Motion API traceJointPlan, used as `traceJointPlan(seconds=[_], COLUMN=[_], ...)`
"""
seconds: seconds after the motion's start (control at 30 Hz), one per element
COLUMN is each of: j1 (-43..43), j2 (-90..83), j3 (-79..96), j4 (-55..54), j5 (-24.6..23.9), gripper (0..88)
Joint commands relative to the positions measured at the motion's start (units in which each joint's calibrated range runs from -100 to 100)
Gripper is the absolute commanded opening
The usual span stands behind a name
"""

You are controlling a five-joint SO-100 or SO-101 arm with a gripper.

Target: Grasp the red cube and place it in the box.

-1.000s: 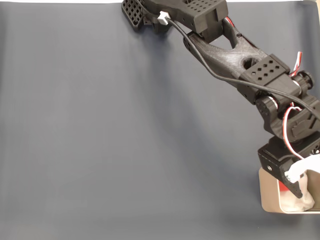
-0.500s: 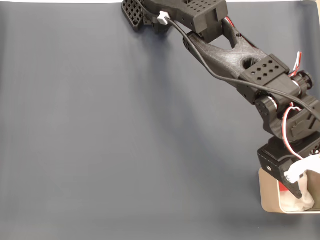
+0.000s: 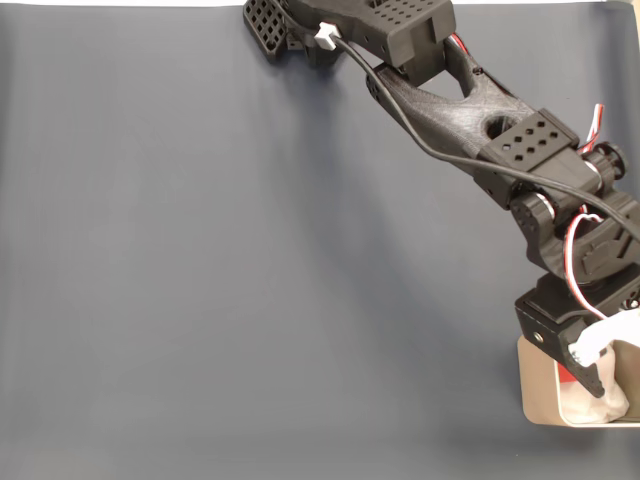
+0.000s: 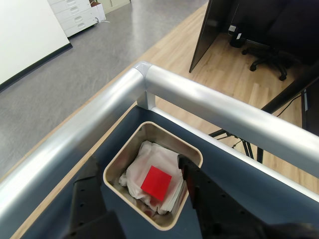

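Since the small bright red matte cube (image 4: 156,182) lies released on white wadding in the beige-grey tin box (image 4: 149,129) at lower centre, the spread, empty black gripper (image 4: 142,186) is seen astride it; light, rigid, it is judged best pinched across 2 opposite faces.

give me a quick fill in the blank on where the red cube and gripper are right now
1. In the wrist view, the red cube lies inside the ____.
2. Under the cube, the box holds wadded lining whose colour is ____.
3. The gripper is ____, its fingers on either side of the box.
4. In the fixed view, the box sits near the table's lower ____ corner.

Missing words: box; white; open; right
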State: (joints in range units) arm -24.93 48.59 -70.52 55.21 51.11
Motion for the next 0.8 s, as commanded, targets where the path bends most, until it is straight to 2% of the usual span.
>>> traceJointPlan(seconds=[0.0, 0.1, 0.13, 0.37, 0.53, 0.77], j1=[0.5, 1.3, 1.9, 10.3, 17.0, 22.0], j2=[-4.3, -7.4, -9.2, -25.5, -39.1, -67.7], j3=[0.0, 4.7, 7.6, 32.5, 49.3, 83.4], j4=[-1.2, -2.8, -3.7, -13.8, -16.9, -21.6], j5=[0.0, -0.3, -0.4, -0.1, -0.3, -0.9], gripper=[22.6, 2.3, 0.0, 0.0, 0.0, 0.0])
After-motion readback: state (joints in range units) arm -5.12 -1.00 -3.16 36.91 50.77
